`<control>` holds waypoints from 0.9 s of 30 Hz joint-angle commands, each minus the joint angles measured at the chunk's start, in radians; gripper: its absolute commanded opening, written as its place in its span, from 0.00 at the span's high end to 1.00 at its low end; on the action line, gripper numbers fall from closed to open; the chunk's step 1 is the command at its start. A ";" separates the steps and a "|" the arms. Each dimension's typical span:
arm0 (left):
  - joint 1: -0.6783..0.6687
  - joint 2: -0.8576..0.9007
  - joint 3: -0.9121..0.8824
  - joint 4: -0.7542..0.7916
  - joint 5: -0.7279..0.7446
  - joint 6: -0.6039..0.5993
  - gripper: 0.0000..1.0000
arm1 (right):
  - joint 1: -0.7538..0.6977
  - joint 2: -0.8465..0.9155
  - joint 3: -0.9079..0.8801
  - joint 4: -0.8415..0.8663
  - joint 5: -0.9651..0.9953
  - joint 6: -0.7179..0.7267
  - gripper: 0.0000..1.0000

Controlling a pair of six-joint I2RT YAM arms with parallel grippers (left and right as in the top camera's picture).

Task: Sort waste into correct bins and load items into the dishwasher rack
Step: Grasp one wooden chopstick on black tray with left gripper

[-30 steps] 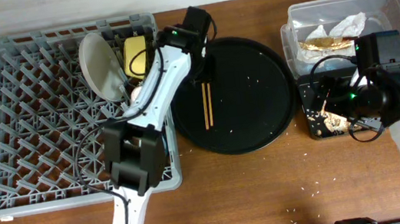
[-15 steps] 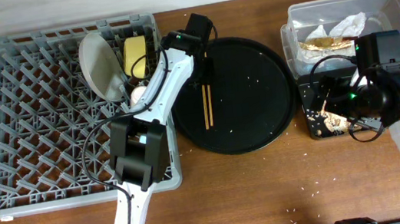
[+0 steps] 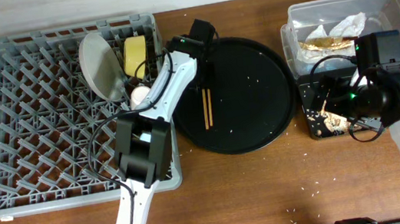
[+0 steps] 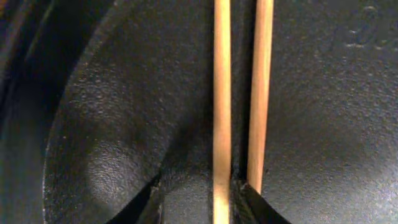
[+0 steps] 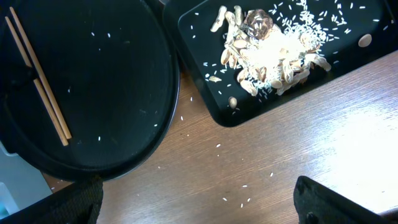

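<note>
- Chopsticks (image 3: 206,107) lie side by side on the round tray (image 3: 260,96), beside the rack (image 3: 32,134).
- Left tool (image 4: 198,202) sits low over them, fingers apart, one stick between.
- Right tool (image 5: 199,208) gapes empty above the tabletop (image 5: 298,155), near the black bin (image 5: 199,37) holding scraps (image 5: 267,43).
- Plate (image 3: 99,67) and bowl (image 3: 134,55) stand in the rack.
- Napkin (image 3: 351,25) and wrapper (image 3: 326,43) lie in the tub (image 3: 395,5).

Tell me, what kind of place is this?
Probably a dish-clearing station, like a canteen's: a grey dishwasher rack holding a plate, a black tray of food scraps, and chopsticks lying on a round tray.
</note>
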State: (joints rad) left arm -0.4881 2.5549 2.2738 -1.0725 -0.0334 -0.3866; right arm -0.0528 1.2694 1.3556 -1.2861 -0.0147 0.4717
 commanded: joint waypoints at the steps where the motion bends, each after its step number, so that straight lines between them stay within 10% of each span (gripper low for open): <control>1: -0.003 0.035 -0.002 -0.002 0.007 -0.005 0.86 | -0.006 0.002 0.002 -0.001 0.019 0.008 0.01; 12: -0.002 0.033 0.064 -0.066 0.006 0.032 0.99 | -0.006 0.003 0.002 -0.001 0.019 0.008 0.02; 27: 0.019 0.033 0.789 -0.616 0.013 0.159 1.00 | -0.006 0.002 0.002 -0.001 0.020 0.008 0.02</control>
State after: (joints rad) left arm -0.4843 2.5938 2.9616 -1.6417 -0.0338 -0.2878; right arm -0.0528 1.2694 1.3556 -1.2861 -0.0147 0.4721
